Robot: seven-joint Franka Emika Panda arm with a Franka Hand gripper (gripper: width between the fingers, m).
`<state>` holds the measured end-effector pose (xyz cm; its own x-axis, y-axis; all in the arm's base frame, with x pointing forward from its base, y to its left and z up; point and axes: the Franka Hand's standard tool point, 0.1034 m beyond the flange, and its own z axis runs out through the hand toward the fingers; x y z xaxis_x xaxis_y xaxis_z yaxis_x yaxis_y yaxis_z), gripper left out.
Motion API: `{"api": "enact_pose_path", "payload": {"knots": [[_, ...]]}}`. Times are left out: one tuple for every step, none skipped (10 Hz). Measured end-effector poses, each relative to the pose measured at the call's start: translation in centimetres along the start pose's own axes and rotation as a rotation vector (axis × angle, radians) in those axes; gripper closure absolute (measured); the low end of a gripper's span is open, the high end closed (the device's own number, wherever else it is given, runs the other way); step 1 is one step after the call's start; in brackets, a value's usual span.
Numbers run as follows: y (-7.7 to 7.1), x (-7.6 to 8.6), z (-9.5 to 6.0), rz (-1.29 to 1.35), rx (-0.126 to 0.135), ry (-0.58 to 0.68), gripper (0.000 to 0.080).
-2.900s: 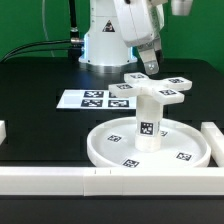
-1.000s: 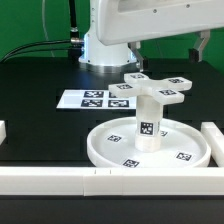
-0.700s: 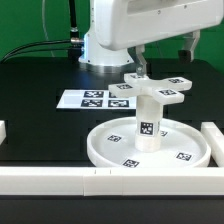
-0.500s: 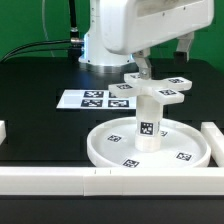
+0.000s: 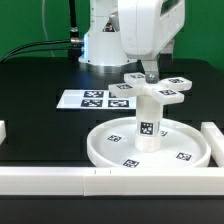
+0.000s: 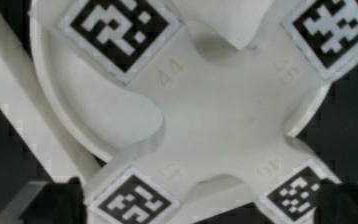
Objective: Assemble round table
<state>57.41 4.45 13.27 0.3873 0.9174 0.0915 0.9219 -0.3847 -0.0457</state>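
The round table stands upside down near the front of the exterior view. Its rimmed disc (image 5: 100, 150) lies flat, the short leg (image 5: 148, 125) rises from the hub, and the cross-shaped foot (image 5: 172, 88) sits on top of the leg. My gripper (image 5: 152, 70) hangs directly over the foot, fingers pointing down, close to its far arm. In the wrist view the tagged foot (image 6: 202, 110) fills the picture. The dark fingertips (image 6: 48, 198) show at its two sides. The gripper (image 6: 202, 205) is open and holds nothing.
The marker board (image 5: 92, 98) lies flat behind the disc, toward the exterior view's left. White border blocks run along the front (image 5: 60, 180), the right (image 5: 212, 135) and the left edge (image 5: 3, 130). The arm's base (image 5: 100, 45) stands at the back.
Over the last second the hand has turned about its wrist, settling over the foot. The table parts have not moved.
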Motion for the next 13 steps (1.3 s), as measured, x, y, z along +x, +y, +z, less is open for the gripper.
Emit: {"api": "enact_pose_path", "payload": {"knots": [[0.0,-0.4,0.1,-0.01,0.001,-0.001,0.015],[-0.1,-0.6,0.3,0.001,0.0,-0.001,0.015],[-0.3,-0.9,0.5,0.004,0.005,-0.003,0.015],[-0.6,-1.4,0.9,0.009,0.01,-0.006,0.015],[-0.7,-1.7,1.2,0.004,0.009,-0.006,0.015],[-0.9,-1.9,1.5,0.001,0.011,-0.008,0.015],[-1.1,-2.0,1.7,-0.003,0.013,-0.009,0.015],[-1.1,-2.1,1.8,-0.002,0.008,-0.008,0.015],[-1.2,-2.0,1.9,0.002,0.009,-0.008,0.015],[-1.3,-1.8,2.0,0.005,0.012,-0.008,0.015],[-1.5,-1.6,2.2,0.007,0.015,-0.009,0.015],[-1.6,-1.5,2.4,0.006,0.018,-0.009,0.015],[-1.6,-1.6,2.5,0.006,0.02,-0.01,0.015]]}}
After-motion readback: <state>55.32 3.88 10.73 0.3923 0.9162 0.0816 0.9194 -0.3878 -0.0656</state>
